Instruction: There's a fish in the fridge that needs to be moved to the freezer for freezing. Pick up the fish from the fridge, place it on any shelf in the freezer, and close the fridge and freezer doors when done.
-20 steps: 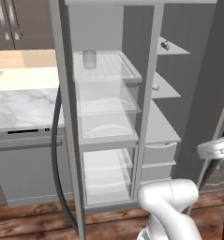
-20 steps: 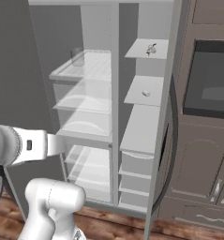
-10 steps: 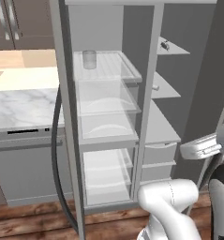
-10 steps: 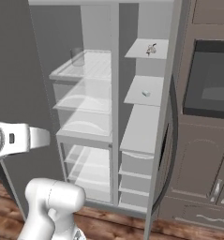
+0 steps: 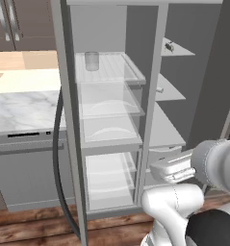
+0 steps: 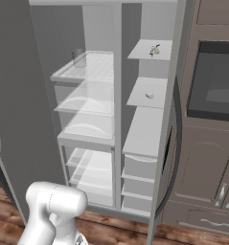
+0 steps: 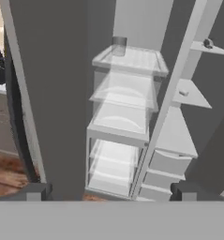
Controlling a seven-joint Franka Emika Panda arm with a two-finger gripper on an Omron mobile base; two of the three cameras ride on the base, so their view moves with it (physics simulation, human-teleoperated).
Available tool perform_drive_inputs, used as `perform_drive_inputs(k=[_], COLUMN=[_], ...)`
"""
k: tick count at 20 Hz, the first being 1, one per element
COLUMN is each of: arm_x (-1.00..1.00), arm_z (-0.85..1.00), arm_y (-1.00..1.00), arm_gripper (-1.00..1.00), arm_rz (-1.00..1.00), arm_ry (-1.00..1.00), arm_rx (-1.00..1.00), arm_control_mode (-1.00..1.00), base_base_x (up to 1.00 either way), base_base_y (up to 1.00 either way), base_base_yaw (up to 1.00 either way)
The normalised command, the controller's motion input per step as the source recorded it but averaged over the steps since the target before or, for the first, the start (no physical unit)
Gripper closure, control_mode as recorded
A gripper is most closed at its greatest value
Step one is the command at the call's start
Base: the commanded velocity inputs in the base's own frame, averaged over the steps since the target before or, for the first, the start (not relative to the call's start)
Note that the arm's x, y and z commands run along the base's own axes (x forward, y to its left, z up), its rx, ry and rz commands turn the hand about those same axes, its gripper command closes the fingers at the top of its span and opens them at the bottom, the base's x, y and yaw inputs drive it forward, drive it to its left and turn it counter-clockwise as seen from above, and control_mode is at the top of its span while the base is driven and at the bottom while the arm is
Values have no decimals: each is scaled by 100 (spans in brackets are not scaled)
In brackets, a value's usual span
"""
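Both doors stand open. The left door [image 5: 68, 120] is seen edge-on in the left base view, its dark curved handle [image 5: 57, 168] on the outer side; the right door [image 6: 171, 119] is edge-on in the right base view, handle [image 6: 176, 143] likewise outward.

Left compartment: a clear glass jar [image 5: 92, 61] stands at the back left of the top glass shelf [image 5: 116, 72]. Below it are two more clear shelves and bins.

Right compartment: a small dark grey object, probably the fish [image 6: 155, 50], lies on the top shelf [image 6: 144, 52]; it is too small to make out its shape. A small pale item [image 6: 148, 95] rests on the shelf below. White drawers [image 6: 140, 167] sit under these shelves.

Gripper [image 7: 111, 194]: the hand view shows two dark fingertips [image 7: 33, 191] set far apart at the bottom edge, jaws spread, nothing between them. It points at the open interior from well outside it, well apart from the fish.

Marble counter [image 5: 20, 108] lies left of the unit; a wall oven [image 6: 214, 81] right.
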Motion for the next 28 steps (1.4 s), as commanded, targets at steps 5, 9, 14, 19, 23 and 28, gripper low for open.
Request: perform_drive_inputs(k=[5,9,14,19,23,28], arm_x=[-1,8,46,53,72,88], arm_z=[-7,-20,-19,-46,-47,-41], arm_y=[100,100,96,54,34,30], arm_gripper=[-100,-100,-100,-100,-100,-100], arm_rz=[0,-3,0,-1,-5,-2], arm_ry=[-18,-25,-30,-22,-19,-6], arm_rx=[1,0,6,20,13,4], arm_control_mode=[-100,-100,-100,-100,-100,-100], base_base_x=[0,0,0,0,0,0], base_base_y=[0,0,0,0,0,0], base_base_yaw=[0,0,0,0,0,0])
